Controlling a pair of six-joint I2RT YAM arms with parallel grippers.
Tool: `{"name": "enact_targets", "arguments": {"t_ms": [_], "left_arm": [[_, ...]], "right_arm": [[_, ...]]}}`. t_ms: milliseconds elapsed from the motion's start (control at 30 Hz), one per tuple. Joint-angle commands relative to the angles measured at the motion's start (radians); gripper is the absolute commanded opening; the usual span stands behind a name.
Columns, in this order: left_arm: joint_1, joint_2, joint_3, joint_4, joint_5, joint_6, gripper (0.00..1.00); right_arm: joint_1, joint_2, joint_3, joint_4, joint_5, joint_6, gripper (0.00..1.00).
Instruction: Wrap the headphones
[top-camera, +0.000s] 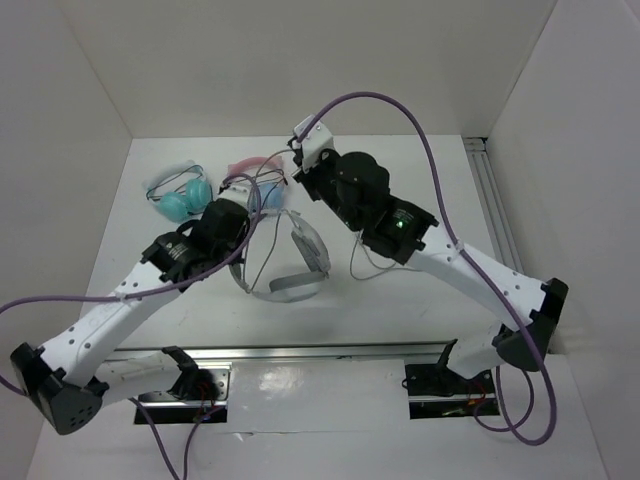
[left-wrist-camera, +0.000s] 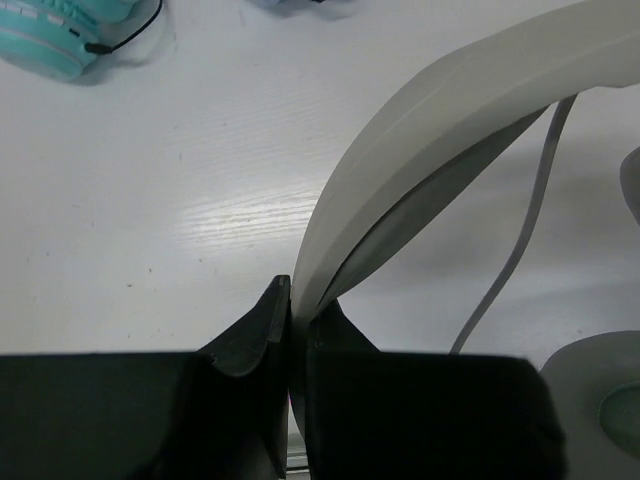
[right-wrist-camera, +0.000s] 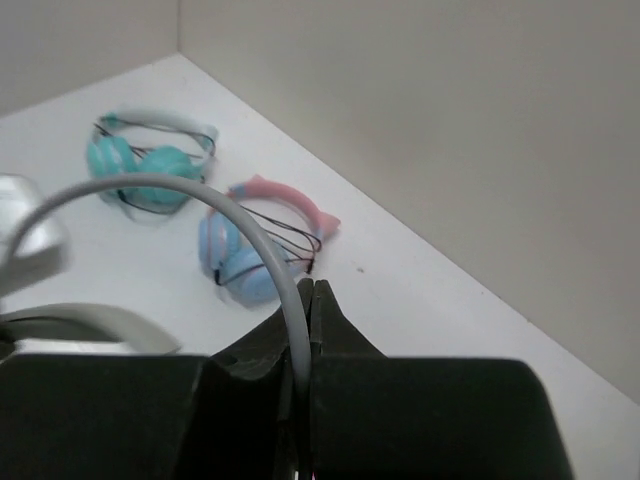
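Grey headphones (top-camera: 310, 250): headband (left-wrist-camera: 430, 130) clamped between left jaws, cable (right-wrist-camera: 150, 182) pinched between right jaws.

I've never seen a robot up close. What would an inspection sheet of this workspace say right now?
Surface: white table, glossy.
Job's things: headphones mid-table, between the arms.
Clutter: teal pair and pink-banded blue pair, far left.
Grippers: left gripper shut on the headband; right gripper shut on the grey cable.
Cables: purple leads loop over both arms.
Surroundings: white walls; metal rail at the near edge.
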Motion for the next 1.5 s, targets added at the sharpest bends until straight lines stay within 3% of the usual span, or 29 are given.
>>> {"name": "enact_targets", "arguments": {"t_ms": [0,233,467,633,767,900,1033,1200,1333,1467], "left_arm": [[-0.067,-0.125,0.009,0.094,0.049,0.029,0.00],[-0.169,-0.273,0.042,-0.020,0.040,0.020,0.00],[-0.169,-0.328,0.154,-0.131,0.139,0.020,0.00],[-0.169,-0.327,0.249,-0.131,0.282,0.020,0.00],[-0.169,-0.293,0.349,-0.079,0.310,-0.037,0.00],[-0.169,-0.252,0.434,0.019,0.206,-0.167,0.00],[-0.169,-0.181,0.518,0.071,0.131,-0.291,0.00],[-0.169,-0.089,0.607,0.058,-0.026,-0.391,0.00],[-0.169,0.006,0.731,-0.002,-0.156,-0.421,0.00],[-0.169,0.139,0.872,-0.088,-0.250,-0.411,0.00]], "right_arm": [[-0.123,0.033,0.056,-0.033,-0.153,0.006,0.00],[-0.355,0.043,0.021,0.004,-0.348,0.059,0.00],[-0.476,0.061,-0.039,0.055,-0.475,0.127,0.00],[-0.476,0.099,-0.093,0.081,-0.596,0.171,0.00],[-0.453,0.090,-0.244,0.231,-0.762,0.259,0.02],[-0.378,0.056,-0.442,0.444,-0.843,0.378,0.05],[-0.297,0.095,-0.662,0.812,-0.923,0.512,0.13],[-0.196,0.266,-0.688,0.955,-0.944,0.584,0.15],[-0.173,0.378,-0.797,1.171,-0.940,0.679,0.25],[-0.145,0.402,-0.886,1.306,-0.965,0.711,0.25]]}}
